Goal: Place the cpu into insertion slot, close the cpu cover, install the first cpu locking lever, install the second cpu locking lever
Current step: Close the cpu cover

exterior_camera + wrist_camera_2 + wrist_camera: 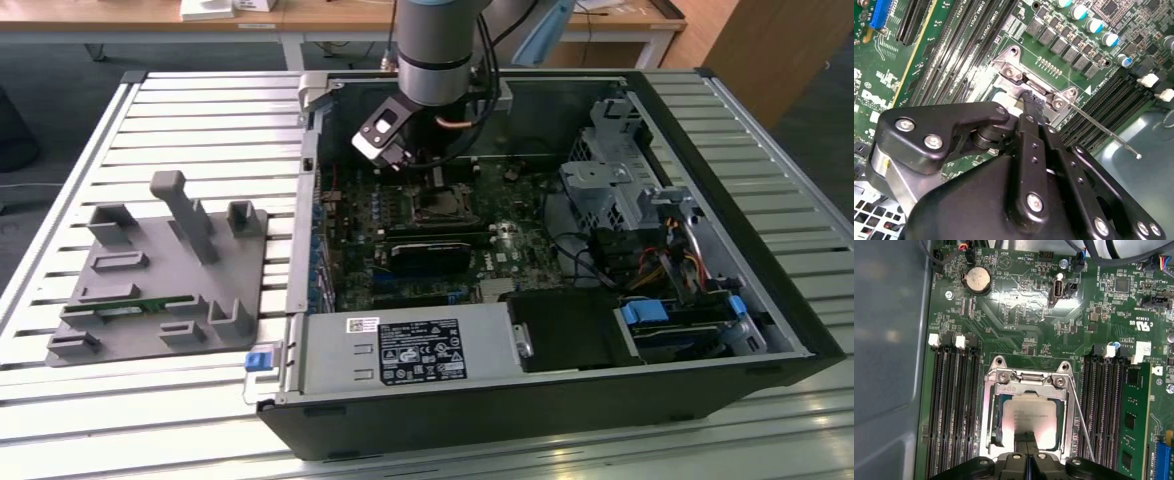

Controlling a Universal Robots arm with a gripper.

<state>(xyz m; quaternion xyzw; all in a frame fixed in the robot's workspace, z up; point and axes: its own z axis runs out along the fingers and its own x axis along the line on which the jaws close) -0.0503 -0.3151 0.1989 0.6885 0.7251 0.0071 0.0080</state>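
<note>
Cpu (1029, 412) lies flat in the insertion slot (996, 435), with the cpu cover (1026, 389) down around it in the first wrist view (one edge is hidden behind my pincer (1026, 436)). Pincer fingers are pressed together, tips over the cpu's edge; I can't tell if they touch it. A thin locking lever (1081, 425) runs beside the slot, its far end free. All of this is inside the open computer case (400, 350) on the table (200, 110).

Exterior view high, wrist views nr cpu (1030, 415)
</note>
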